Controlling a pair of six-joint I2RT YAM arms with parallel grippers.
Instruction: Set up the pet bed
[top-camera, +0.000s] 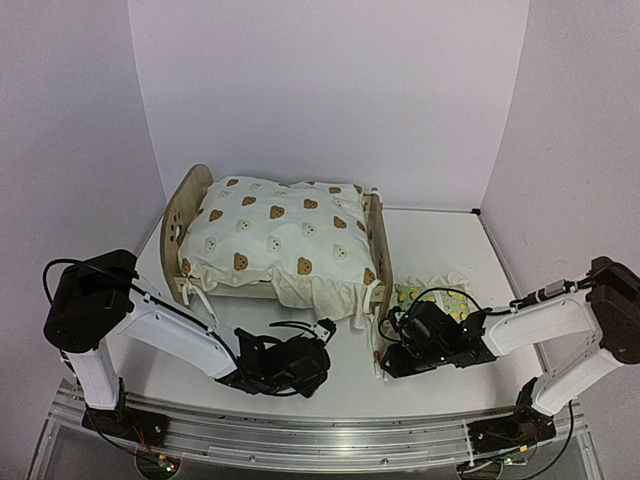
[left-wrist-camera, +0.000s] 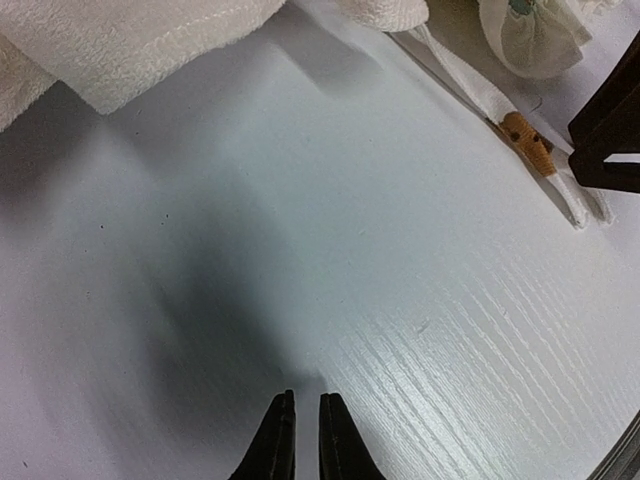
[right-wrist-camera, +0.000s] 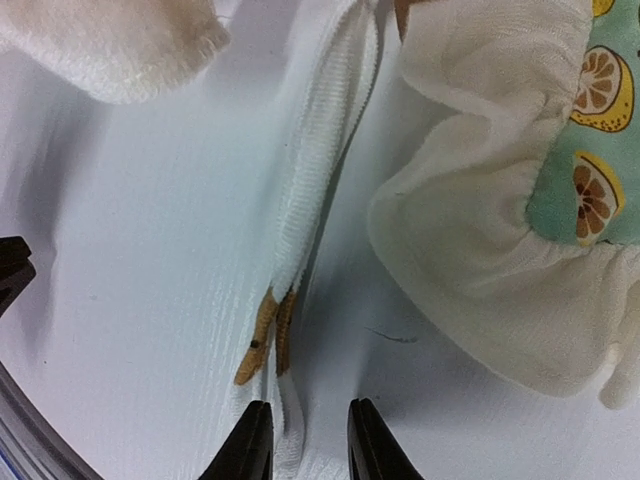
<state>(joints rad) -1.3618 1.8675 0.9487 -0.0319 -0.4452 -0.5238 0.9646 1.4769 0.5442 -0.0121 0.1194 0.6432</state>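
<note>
Pet bed (top-camera: 377, 240), long axis left to right, headboard (top-camera: 180, 225) at left

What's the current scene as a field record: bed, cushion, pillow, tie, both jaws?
pet bed: on table, cushion on it
cushion: bear print, covers bed, overhangs near edge
pillow: lemon print, on table right of bed
tie: flat on table beside pillow
left jaws: nearly closed, empty, over bare table
right jaws: apart, tie end between them
</note>
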